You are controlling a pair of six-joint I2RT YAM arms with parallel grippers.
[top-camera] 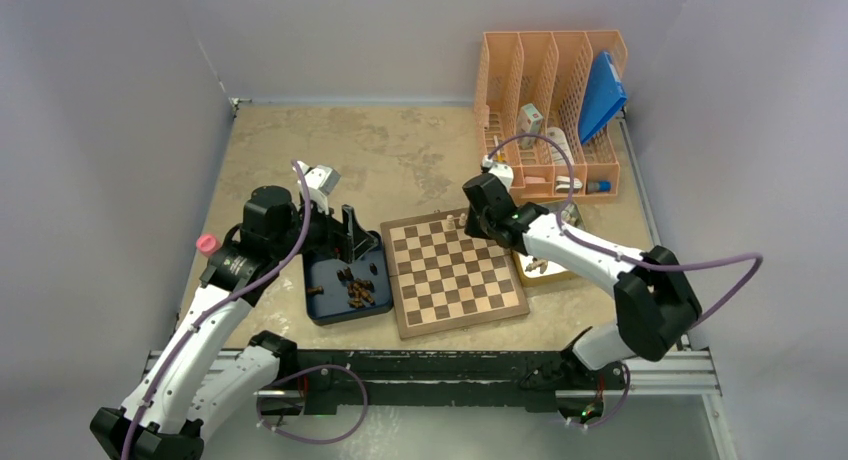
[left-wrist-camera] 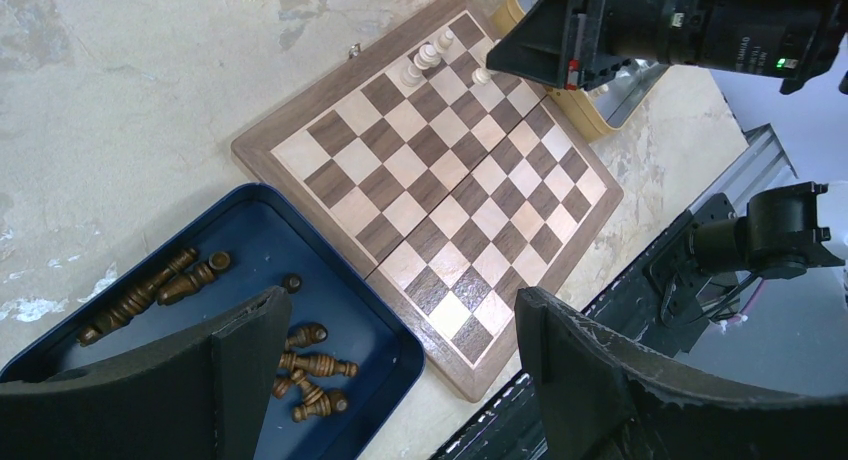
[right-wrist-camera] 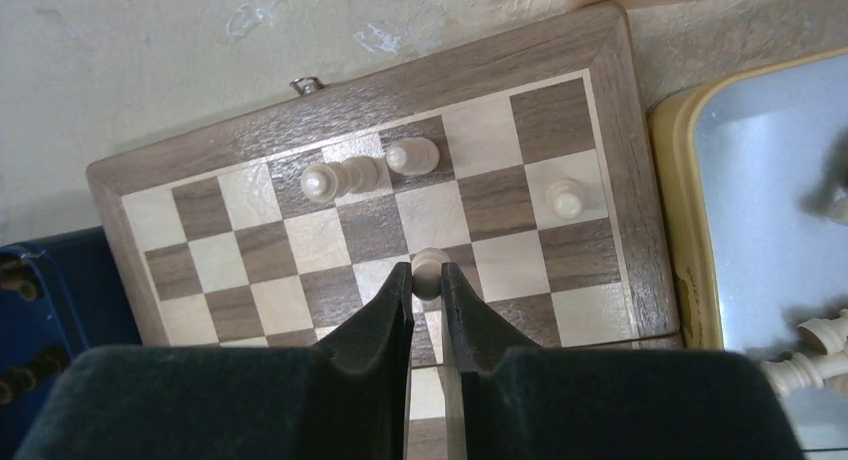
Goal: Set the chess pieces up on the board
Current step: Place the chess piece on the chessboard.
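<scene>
Beige mottled worktop, grey walls; we see the board by its far edge, right hand clenched on a pale piece there, left hand released over the blue tray.

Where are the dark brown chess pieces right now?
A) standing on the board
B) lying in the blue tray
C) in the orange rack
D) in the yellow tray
B: the dark pieces lie in the blue tray beside the board, and only pale pieces stand on the board.
</scene>
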